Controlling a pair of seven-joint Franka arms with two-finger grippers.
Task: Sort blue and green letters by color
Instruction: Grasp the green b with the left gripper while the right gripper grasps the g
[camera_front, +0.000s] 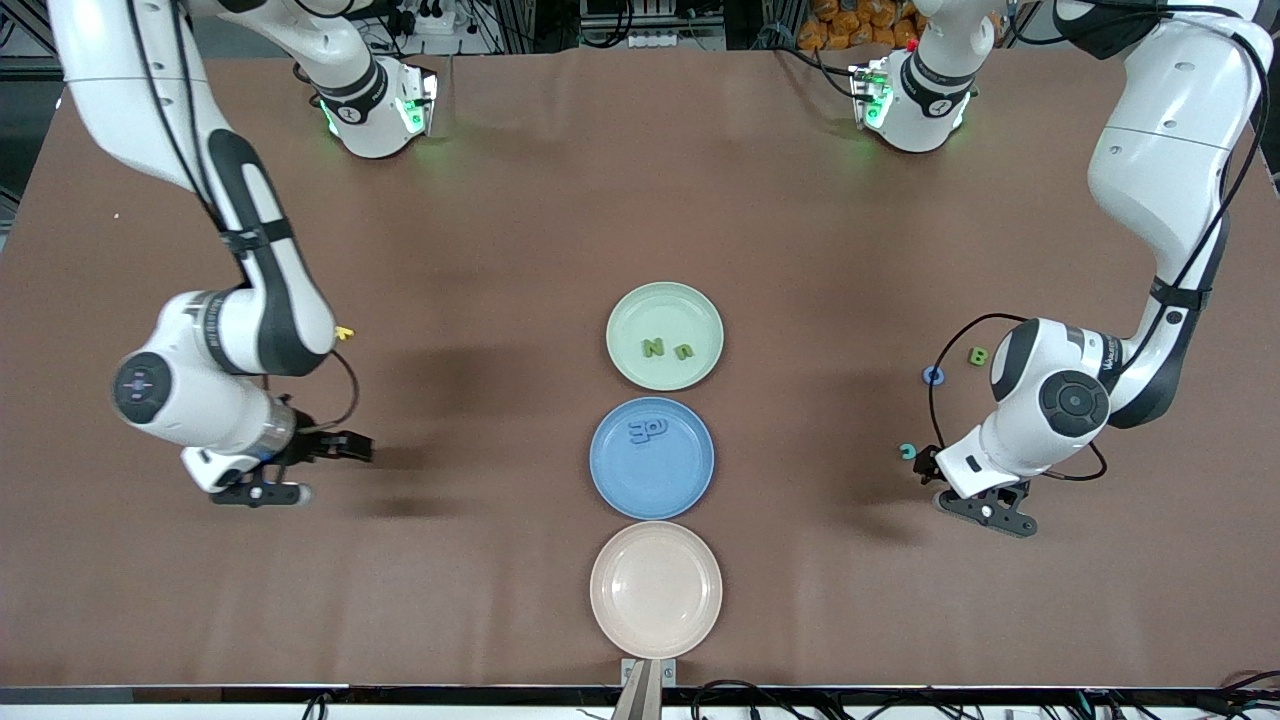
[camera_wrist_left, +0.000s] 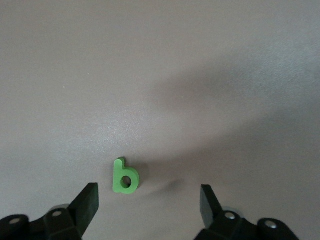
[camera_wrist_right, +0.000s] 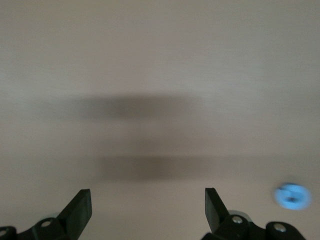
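While left gripper hovers, jaws apart, green letter lies between them.

green plate: letters N, n | table: green letter b

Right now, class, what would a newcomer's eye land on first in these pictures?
Three round plates in a row down the table's middle: the green plate holding two green letters, the blue plate holding blue letters, and the bare pink plate nearest the front camera. At the left arm's end, the left gripper hangs with jaws open over a loose green b.
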